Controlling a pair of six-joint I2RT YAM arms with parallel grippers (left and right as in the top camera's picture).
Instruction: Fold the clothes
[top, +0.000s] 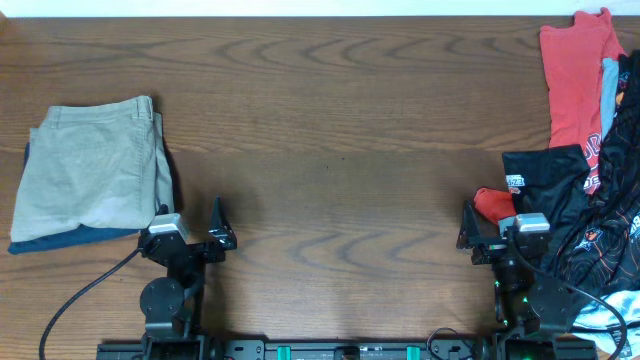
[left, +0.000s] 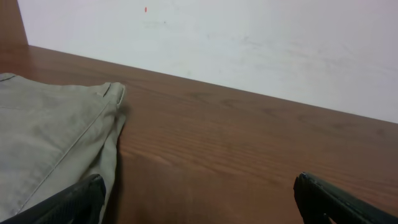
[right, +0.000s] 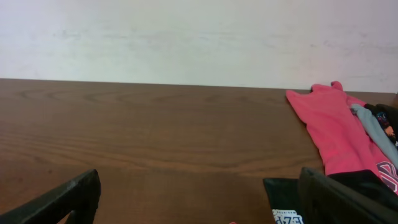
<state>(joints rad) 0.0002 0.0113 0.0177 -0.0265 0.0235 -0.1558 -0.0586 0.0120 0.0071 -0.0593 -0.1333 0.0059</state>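
The black orange-lined jersey (top: 560, 195) lies crumpled in a heap of clothing at the table's (top: 330, 120) right edge, with a red garment (top: 575, 75) at the table's far right corner. The right claw (top: 497, 240) rests at the table's near right side, jaws spread wide, holding nothing. The left claw (top: 190, 240) sits at the near left, likewise open and empty. Folded tan trousers (top: 95, 170) lie at the table's left edge.
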